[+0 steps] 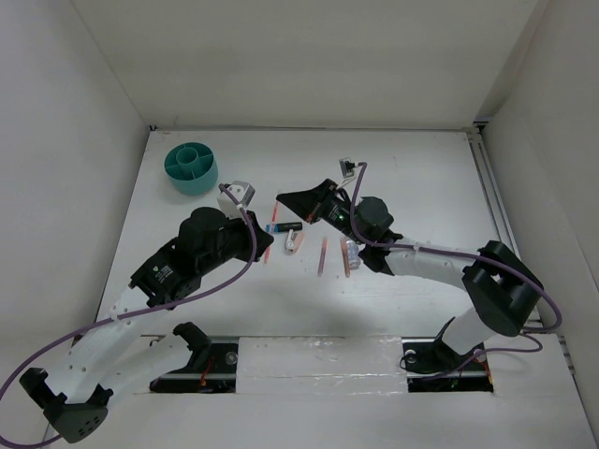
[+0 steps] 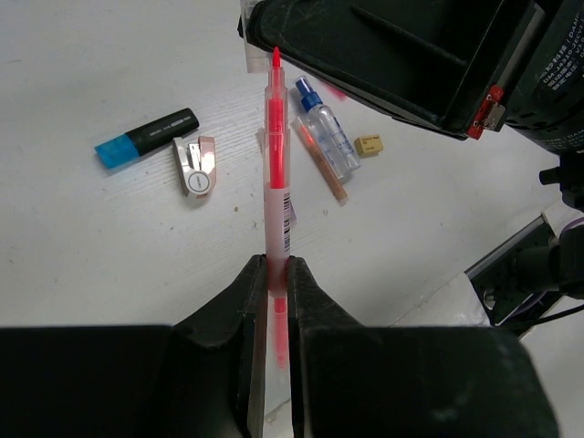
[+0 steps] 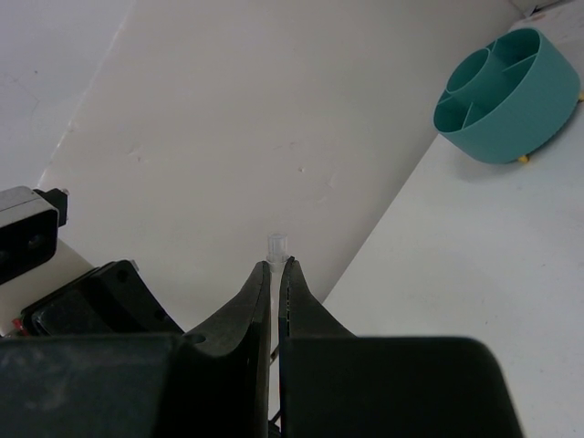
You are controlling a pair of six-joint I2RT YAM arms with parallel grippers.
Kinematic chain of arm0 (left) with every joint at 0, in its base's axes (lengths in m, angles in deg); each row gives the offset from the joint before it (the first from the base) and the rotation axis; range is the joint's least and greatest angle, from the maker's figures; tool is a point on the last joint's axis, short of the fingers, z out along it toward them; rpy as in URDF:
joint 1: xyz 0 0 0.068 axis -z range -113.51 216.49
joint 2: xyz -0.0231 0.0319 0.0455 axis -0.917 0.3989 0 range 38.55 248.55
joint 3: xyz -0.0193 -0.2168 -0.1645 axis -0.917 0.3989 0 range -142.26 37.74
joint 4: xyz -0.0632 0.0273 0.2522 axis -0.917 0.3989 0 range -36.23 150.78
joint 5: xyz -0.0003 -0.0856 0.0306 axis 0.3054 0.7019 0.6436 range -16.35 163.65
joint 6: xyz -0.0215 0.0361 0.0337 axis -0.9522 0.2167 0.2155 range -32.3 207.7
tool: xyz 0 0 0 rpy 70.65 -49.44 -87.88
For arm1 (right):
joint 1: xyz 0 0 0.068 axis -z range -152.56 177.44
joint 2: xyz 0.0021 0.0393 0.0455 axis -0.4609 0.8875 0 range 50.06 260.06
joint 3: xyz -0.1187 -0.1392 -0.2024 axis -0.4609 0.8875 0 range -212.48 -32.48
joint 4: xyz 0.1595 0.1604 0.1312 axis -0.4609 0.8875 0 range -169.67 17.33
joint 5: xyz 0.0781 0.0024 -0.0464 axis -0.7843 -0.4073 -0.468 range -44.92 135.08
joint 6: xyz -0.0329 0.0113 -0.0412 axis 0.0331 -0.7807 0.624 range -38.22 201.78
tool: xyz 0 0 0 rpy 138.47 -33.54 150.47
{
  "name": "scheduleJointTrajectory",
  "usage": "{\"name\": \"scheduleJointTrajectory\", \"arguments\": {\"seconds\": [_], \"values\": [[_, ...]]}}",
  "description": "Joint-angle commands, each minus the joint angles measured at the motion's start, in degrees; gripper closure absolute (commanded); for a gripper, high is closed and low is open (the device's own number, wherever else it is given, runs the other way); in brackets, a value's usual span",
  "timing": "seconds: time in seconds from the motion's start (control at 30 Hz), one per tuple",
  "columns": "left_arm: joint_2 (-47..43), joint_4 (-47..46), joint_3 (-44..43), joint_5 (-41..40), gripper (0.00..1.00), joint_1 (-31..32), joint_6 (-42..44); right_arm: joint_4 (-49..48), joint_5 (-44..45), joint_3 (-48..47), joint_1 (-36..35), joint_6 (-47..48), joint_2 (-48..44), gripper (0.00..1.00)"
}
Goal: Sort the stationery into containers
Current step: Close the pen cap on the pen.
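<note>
Left gripper [image 2: 276, 265] clenched on the salmon-pink pen [image 2: 276, 155] near its back end, tip toward frame top. Light, stiff, slick barrel; likely pivots in an end grip, mid-barrel safer. Left arm reaches up from lower left, wrist turned right. Teal tub [image 1: 191, 168] upper left, well apart. Right gripper [image 3: 276, 266] pinched on a thin clear piece [image 3: 276, 245].

2 white arms [image 1: 421, 267] with black joint housings [image 1: 501, 290] and looping purple cables [image 1: 430, 248].

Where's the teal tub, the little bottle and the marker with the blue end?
teal tub [image 3: 511, 128]: right wrist view, outer wall.
little bottle [image 2: 332, 135]: left wrist view, clear body.
blue-ended marker [image 2: 162, 129]: left wrist view, black barrel.
</note>
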Motion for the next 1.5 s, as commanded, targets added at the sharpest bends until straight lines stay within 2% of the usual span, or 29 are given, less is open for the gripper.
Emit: {"name": "scheduleJointTrajectory", "arguments": {"seconds": [0.0, 1.27, 1.47], "values": [[-0.76, -1.61, 0.21, -0.37, 1.0, -0.12, -0.12, -4.7, 0.83, -1.76, -0.44, -0.07, -1.17, 1.0], [0.29, -1.61, 0.21, 0.68, 1.0, -0.12, 0.41, -5.22, 0.3, -1.76, 0.09, -0.07, -2.75, 1.0], [0.29, -1.61, 0.21, 0.68, 1.0, -0.12, 0.41, -2.68, 0.83, -4.39, 0.62, 0.55, -2.75, 1.0]]}}
